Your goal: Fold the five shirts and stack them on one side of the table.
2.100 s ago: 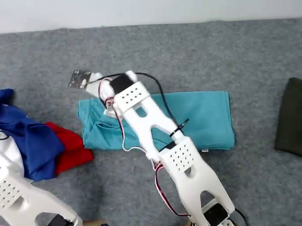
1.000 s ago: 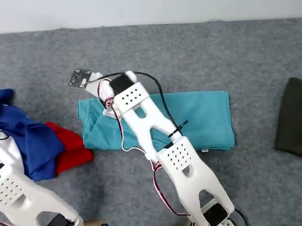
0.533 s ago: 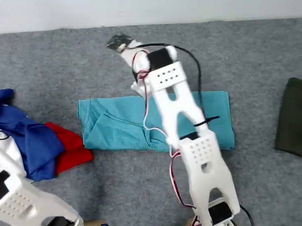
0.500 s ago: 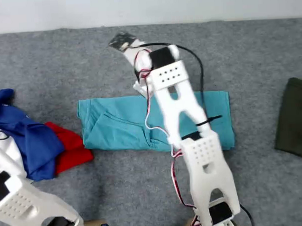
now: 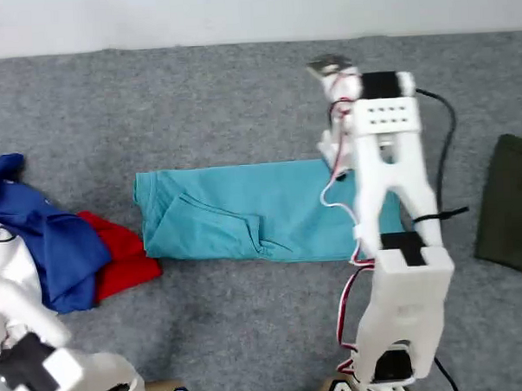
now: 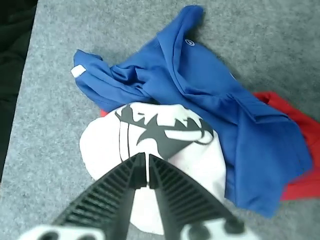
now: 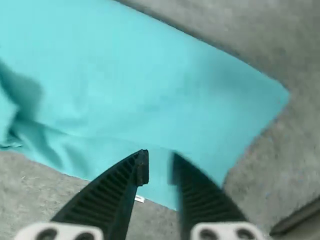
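The high camera looks steeply down on the bench. The wrist cameras face down past the left pincer at the blue shirt, and past the right pincer — closer — at the teal shirt; the high view shares both shirts.

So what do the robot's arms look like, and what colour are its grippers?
The right arm has white plastic panels dotted with small holes, black motor blocks, and thin red, white and black cables. The left arm is white with a black block too. The left gripper and right gripper have black ribbed fingers on white bases.
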